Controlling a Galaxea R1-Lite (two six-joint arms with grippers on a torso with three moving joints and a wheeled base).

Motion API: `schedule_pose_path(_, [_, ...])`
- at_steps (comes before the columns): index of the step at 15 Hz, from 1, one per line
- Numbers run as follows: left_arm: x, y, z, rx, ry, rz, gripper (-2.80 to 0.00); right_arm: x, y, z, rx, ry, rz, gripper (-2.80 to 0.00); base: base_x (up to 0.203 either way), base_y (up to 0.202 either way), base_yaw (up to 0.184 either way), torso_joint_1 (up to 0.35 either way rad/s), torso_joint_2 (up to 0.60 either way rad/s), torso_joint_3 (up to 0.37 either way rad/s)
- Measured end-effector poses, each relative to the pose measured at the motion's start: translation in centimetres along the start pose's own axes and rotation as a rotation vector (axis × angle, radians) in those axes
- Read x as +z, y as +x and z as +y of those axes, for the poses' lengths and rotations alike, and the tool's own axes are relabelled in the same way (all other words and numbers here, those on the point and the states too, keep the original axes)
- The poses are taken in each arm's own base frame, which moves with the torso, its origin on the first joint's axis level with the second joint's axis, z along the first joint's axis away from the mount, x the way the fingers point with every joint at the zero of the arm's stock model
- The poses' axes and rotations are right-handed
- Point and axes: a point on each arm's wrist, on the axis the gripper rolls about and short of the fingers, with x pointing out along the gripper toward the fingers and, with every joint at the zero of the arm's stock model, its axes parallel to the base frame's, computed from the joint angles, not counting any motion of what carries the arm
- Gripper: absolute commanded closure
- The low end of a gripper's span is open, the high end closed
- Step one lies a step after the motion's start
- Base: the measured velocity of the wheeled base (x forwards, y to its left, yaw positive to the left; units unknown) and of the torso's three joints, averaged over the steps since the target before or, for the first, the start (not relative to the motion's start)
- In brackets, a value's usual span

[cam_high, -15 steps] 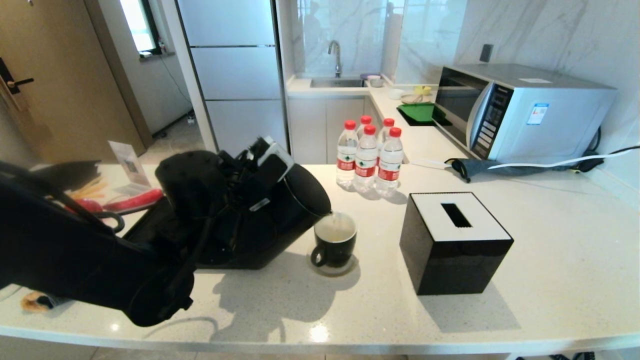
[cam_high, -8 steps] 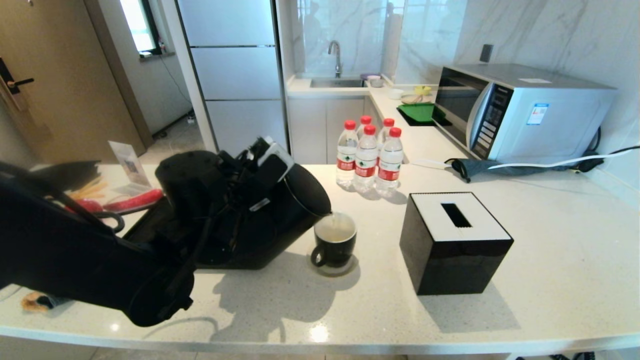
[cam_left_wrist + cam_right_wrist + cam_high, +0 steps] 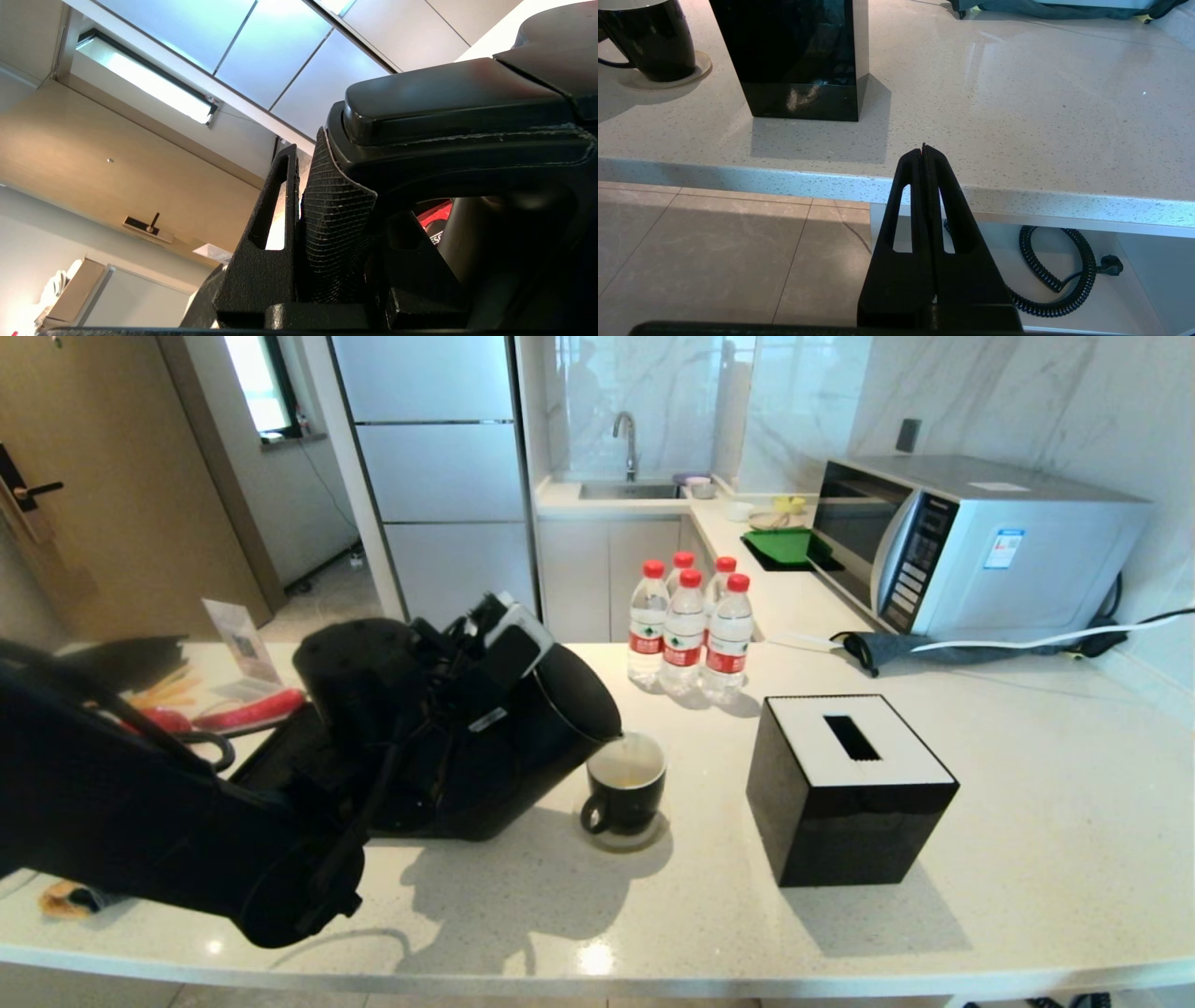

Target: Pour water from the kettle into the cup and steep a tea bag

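The matte black kettle [image 3: 551, 728] hangs tilted to the right, its spout just over the rim of the cup [image 3: 624, 793]. My left gripper [image 3: 495, 649] is shut on the kettle's loop handle [image 3: 448, 102], which sits wedged between the fingers [image 3: 275, 224]. The cup is a small black mug on a round coaster, and pale water [image 3: 627, 767] shows against its white inside. My right gripper [image 3: 923, 148] is shut and empty, low in front of the counter's front edge, to the right of the cup [image 3: 654, 37]. The tea bag is out of view.
A black cube tissue box [image 3: 845, 784] stands right of the cup. Several red-capped bottles [image 3: 686, 630] stand behind it, and a microwave [image 3: 971, 546] is at the back right. A red packet [image 3: 247, 709] lies far left behind my arm. The counter edge [image 3: 653, 980] runs along the front.
The kettle and my left arm have barely moved. The thin stream at the spout no longer shows clearly. The right gripper's place a second ago does not show.
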Motion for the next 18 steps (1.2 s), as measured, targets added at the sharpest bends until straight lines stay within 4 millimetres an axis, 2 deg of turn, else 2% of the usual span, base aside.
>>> schedule_pose_path(18, [0.03, -0.01, 0.00, 0.001, 0.002, 0.000, 0.00, 0.00, 0.00, 0.00, 0.000, 0.000, 0.000, 0.00, 0.000, 0.000, 0.000, 0.000, 0.00, 0.000])
